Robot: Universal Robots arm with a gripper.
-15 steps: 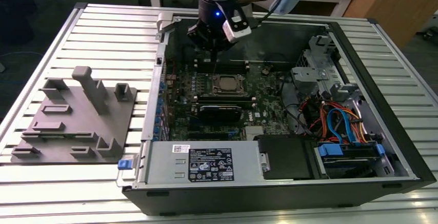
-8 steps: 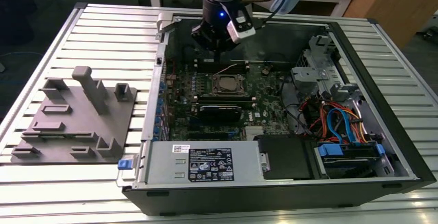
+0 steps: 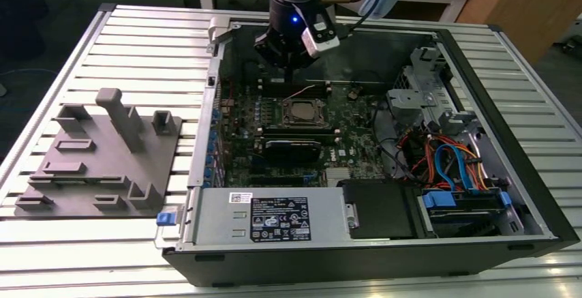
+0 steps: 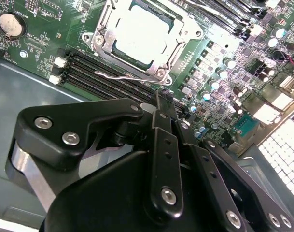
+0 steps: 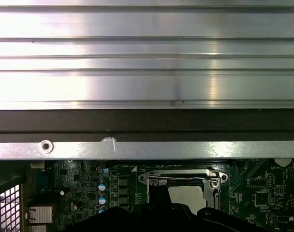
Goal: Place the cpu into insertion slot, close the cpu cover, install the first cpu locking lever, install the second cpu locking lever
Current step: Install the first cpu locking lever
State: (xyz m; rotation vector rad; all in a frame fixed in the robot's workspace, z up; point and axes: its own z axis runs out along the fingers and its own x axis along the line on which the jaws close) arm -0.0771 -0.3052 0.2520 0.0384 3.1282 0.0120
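The cpu point(image 4: 139, 36) lies silver side up in the insertion slot point(image 4: 99, 41) of the green motherboard point(image 3: 272, 134). The cpu cover point(image 4: 181, 30) sits down around it as a silvery frame. One wire locking lever point(image 4: 115, 75) stands raised at a slant from the socket's side facing my gripper; the first wrist view shows a lever point(image 5: 180, 179) across the socket's edge. My gripper point(image 4: 163, 96) is shut with nothing in it. It hangs just above the board, a little short of the socket point(image 3: 304, 112), on its far side in the exterior view, where the gripper point(image 3: 289, 78) points down.
Black memory slots point(image 4: 89, 65) run between my gripper and the socket. A coin battery point(image 4: 10, 24) sits on the board. The open case wall point(image 5: 147, 150) is close behind. Cables point(image 3: 454, 161) fill the exterior view's right. A grey fixture point(image 3: 100, 155) stands outside on the slatted table.
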